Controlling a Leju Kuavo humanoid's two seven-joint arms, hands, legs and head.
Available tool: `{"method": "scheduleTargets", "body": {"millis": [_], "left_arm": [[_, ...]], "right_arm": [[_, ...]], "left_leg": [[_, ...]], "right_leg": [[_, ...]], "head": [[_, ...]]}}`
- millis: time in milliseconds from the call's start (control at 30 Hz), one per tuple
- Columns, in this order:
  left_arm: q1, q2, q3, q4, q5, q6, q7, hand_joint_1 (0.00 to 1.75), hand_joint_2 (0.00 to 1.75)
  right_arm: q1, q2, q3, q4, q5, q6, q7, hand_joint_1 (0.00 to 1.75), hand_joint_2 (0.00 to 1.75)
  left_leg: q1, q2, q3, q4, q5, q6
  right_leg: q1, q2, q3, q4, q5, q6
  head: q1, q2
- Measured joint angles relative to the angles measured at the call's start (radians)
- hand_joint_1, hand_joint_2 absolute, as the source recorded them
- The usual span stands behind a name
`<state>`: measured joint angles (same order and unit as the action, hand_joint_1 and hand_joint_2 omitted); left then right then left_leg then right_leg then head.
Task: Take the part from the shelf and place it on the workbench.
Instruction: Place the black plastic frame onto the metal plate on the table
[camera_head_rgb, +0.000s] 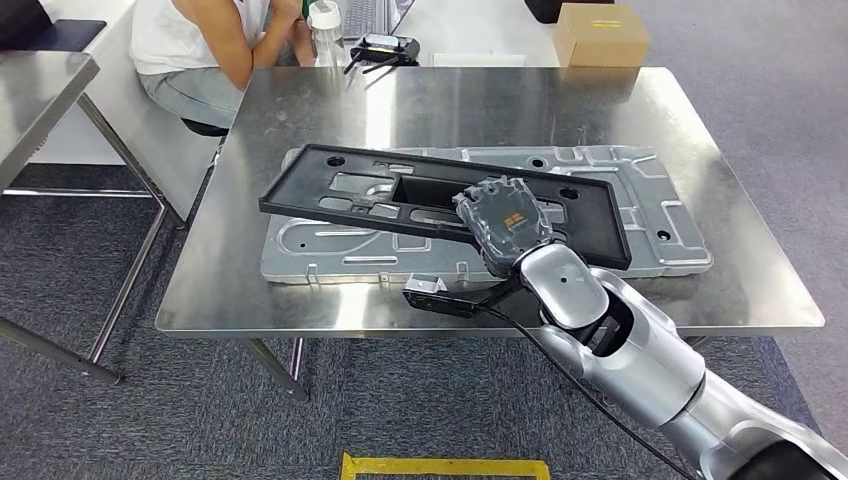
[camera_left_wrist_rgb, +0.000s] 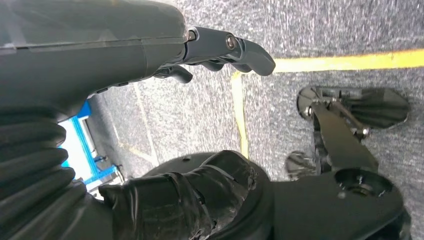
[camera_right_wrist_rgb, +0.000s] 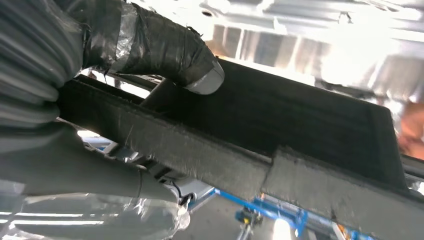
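Note:
The part is a long black frame panel (camera_head_rgb: 360, 195) with cut-outs. It lies aslant over a silver stamped plate (camera_head_rgb: 650, 200) on the steel workbench (camera_head_rgb: 450, 100). My right hand (camera_head_rgb: 505, 222) grips its near long edge towards the right end. In the right wrist view the taped thumb (camera_right_wrist_rgb: 165, 47) presses on the part's underside while the rest of the hand lies over the top. I cannot tell whether the part's left end touches the plate. My left hand (camera_left_wrist_rgb: 220, 47) hangs over the carpet, fingers loosely apart and holding nothing.
A person (camera_head_rgb: 200, 40) sits at the bench's far left corner, beside a bottle (camera_head_rgb: 325, 30) and a black device (camera_head_rgb: 385, 45). A cardboard box (camera_head_rgb: 600, 32) stands behind the far right. Another steel table (camera_head_rgb: 40, 90) is on the left. Yellow tape (camera_head_rgb: 445, 467) marks the floor.

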<state>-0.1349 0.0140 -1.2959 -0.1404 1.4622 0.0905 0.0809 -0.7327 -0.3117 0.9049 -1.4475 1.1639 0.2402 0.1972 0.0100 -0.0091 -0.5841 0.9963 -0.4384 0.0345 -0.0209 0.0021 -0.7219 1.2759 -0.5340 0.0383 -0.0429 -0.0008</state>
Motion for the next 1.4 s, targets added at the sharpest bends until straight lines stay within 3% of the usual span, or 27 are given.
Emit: {"method": "scheduleTargets", "body": {"millis": [67,133,233,300,367,433,467,500,567,600,667,733,800,833,933,1000,1033,1100,1167,1267,1333,1400], "left_arm": [[0.002,-0.001,0.000,0.000,0.000,0.000,0.000,0.00,1.75],[0.000,-0.002,0.000,0.000,0.000,0.000,0.000,0.00,1.75],[-0.003,-0.002,0.000,0.000,0.000,0.001,0.000,0.00,1.75],[-0.003,-0.001,0.000,0.000,0.000,0.001,-0.001,0.00,1.75],[-0.002,-0.001,0.000,0.000,0.000,0.001,-0.002,0.00,1.75],[-0.003,-0.002,0.000,0.000,0.000,0.001,-0.003,0.00,1.75],[-0.003,-0.002,0.000,0.000,0.000,0.001,-0.003,0.00,1.75],[-0.002,-0.002,0.000,0.000,0.000,0.001,-0.003,0.00,1.75],[0.000,-0.002,0.000,0.000,0.000,0.001,-0.003,0.00,1.75],[0.001,0.001,0.000,0.000,0.000,0.001,-0.004,0.00,1.75],[0.001,0.004,0.000,0.001,0.000,0.001,-0.004,0.00,1.75],[0.000,0.005,0.000,0.002,0.000,0.001,-0.004,0.00,1.75],[0.000,0.004,0.000,0.002,0.000,0.001,-0.004,0.00,1.75],[-0.001,0.004,0.000,0.002,0.000,0.001,-0.004,0.00,1.75],[-0.001,0.003,0.000,0.002,0.000,0.001,-0.004,0.00,1.75],[0.000,0.002,0.000,0.002,0.000,0.000,-0.004,0.00,1.75],[0.000,0.001,0.000,0.002,0.000,0.000,-0.004,0.00,1.75],[0.001,0.000,0.000,0.002,0.000,0.000,-0.004,0.00,1.75],[-0.001,0.001,0.000,0.002,0.000,0.000,-0.004,0.00,1.75],[-0.003,0.002,0.000,0.002,0.000,-0.002,-0.011,0.00,1.75],[-0.003,0.002,0.000,0.002,0.000,-0.006,-0.027,0.00,1.75],[-0.005,0.002,0.000,0.002,0.000,-0.011,-0.040,0.00,1.75]], "right_arm": [[0.002,0.000,0.000,0.004,0.000,-0.001,0.000,1.75,1.75],[0.000,0.001,0.000,0.007,0.000,-0.002,0.000,1.75,1.75],[0.000,0.005,0.000,0.012,0.000,-0.007,-0.002,1.75,1.75],[0.000,0.009,0.000,0.018,0.000,-0.010,-0.005,1.75,1.75],[0.001,0.016,0.000,0.025,0.001,-0.014,-0.009,1.75,1.75],[0.006,0.024,0.000,0.031,0.001,-0.017,-0.014,1.75,1.75],[0.010,0.027,0.000,0.035,0.001,-0.017,-0.016,1.75,1.75],[0.012,0.030,0.001,0.039,0.001,-0.018,-0.018,1.75,1.75],[0.014,0.037,0.001,0.048,0.001,-0.021,-0.019,1.75,1.75],[0.014,0.040,0.001,0.051,0.001,-0.025,-0.020,1.75,1.75],[0.013,0.045,0.001,0.057,0.002,-0.032,-0.021,1.75,1.75],[0.014,0.050,0.001,0.062,0.002,-0.034,-0.023,1.75,1.75],[0.013,0.052,0.001,0.066,0.002,-0.034,-0.025,1.75,1.75],[0.011,0.053,0.001,0.067,0.003,-0.035,-0.026,1.75,1.75],[0.010,0.055,0.002,0.077,0.002,-0.036,-0.031,1.75,1.75],[0.014,0.058,0.007,0.087,0.000,-0.040,-0.042,1.75,1.75],[0.015,0.060,0.010,0.092,-0.002,-0.046,-0.051,1.75,1.75],[0.014,0.064,0.019,0.106,-0.004,-0.063,-0.073,1.75,1.75],[0.013,0.070,0.028,0.120,-0.006,-0.082,-0.093,1.75,1.75],[0.011,0.087,0.042,0.133,-0.012,-0.095,-0.122,1.75,1.75],[0.010,0.098,0.051,0.140,-0.017,-0.103,-0.139,0.87,0.87],[0.010,0.109,0.062,0.147,-0.024,-0.111,-0.154,0.00,0.00]], "left_leg": [[0.002,-0.002,0.017,0.005,-0.017,-0.009],[0.000,-0.005,0.026,0.012,-0.037,-0.022],[0.000,-0.005,0.033,0.009,-0.055,-0.040],[0.002,-0.001,0.027,0.037,-0.072,-0.050],[0.003,0.003,-0.029,0.140,-0.112,-0.057],[0.003,0.003,-0.117,0.269,-0.146,-0.058],[0.002,0.003,-0.148,0.299,-0.137,-0.056],[0.000,0.003,-0.160,0.291,-0.108,-0.051],[-0.008,0.003,-0.131,0.170,-0.009,-0.031],[-0.014,0.003,-0.106,0.106,0.026,-0.017],[-0.026,0.005,-0.070,0.027,0.051,0.005],[-0.030,0.006,-0.052,0.007,0.040,0.014],[-0.023,0.005,-0.025,-0.012,0.034,0.017],[-0.018,0.004,-0.012,-0.018,0.030,0.018],[-0.013,0.003,0.017,-0.021,0.007,0.018],[-0.008,-0.001,0.040,-0.020,-0.014,0.011],[-0.004,-0.003,0.054,-0.017,-0.026,0.005],[0.003,-0.006,0.075,-0.006,-0.054,-0.009],[0.004,-0.007,0.082,0.006,-0.082,-0.028],[0.004,-0.004,0.088,0.019,-0.096,-0.050],[0.007,-0.001,0.066,0.067,-0.102,-0.057],[0.009,0.001,-0.004,0.175,-0.134,-0.063]], "right_leg": [[-0.005,-0.002,0.041,-0.123,0.085,0.002],[-0.004,-0.002,0.087,-0.226,0.123,-0.003],[0.001,0.001,0.104,-0.245,0.108,-0.025],[0.000,0.003,0.112,-0.247,0.101,-0.040],[0.000,0.003,0.122,-0.248,0.093,-0.052],[0.005,0.002,0.135,-0.248,0.080,-0.057],[0.008,0.002,0.145,-0.248,0.072,-0.059],[0.012,0.003,0.157,-0.248,0.063,-0.060],[0.018,0.004,0.185,-0.250,0.043,-0.061],[0.021,0.004,0.197,-0.252,0.034,-0.059],[0.020,0.006,0.214,-0.261,0.022,-0.051],[0.018,0.005,0.226,-0.261,0.025,-0.041],[0.018,0.003,0.216,-0.224,0.030,-0.033],[0.018,0.003,0.193,-0.183,0.025,-0.029],[0.011,0.002,0.074,-0.023,-0.032,-0.015],[0.001,0.001,0.022,-0.002,-0.055,-0.004],[-0.004,0.001,0.017,-0.037,-0.032,0.002],[-0.014,-0.004,0.030,-0.156,0.076,0.013],[-0.015,-0.008,0.039,-0.227,0.145,0.007],[-0.011,-0.004,0.046,-0.228,0.144,-0.022],[-0.012,-0.002,0.056,-0.230,0.138,-0.036],[-0.011,-0.002,0.066,-0.232,0.128,-0.046]], "head": [[0.001,0.000],[0.002,0.000],[0.001,0.000],[-0.002,0.000],[-0.006,0.000],[-0.007,0.000],[-0.007,0.000],[-0.007,0.000],[-0.006,0.000],[-0.004,0.000],[-0.002,0.000],[-0.003,0.000],[-0.004,0.000],[-0.002,0.000],[-0.001,0.000],[-0.001,0.000],[-0.001,0.000],[0.002,0.000],[0.006,0.000],[0.007,0.000],[0.005,0.000],[0.003,0.000]]}}
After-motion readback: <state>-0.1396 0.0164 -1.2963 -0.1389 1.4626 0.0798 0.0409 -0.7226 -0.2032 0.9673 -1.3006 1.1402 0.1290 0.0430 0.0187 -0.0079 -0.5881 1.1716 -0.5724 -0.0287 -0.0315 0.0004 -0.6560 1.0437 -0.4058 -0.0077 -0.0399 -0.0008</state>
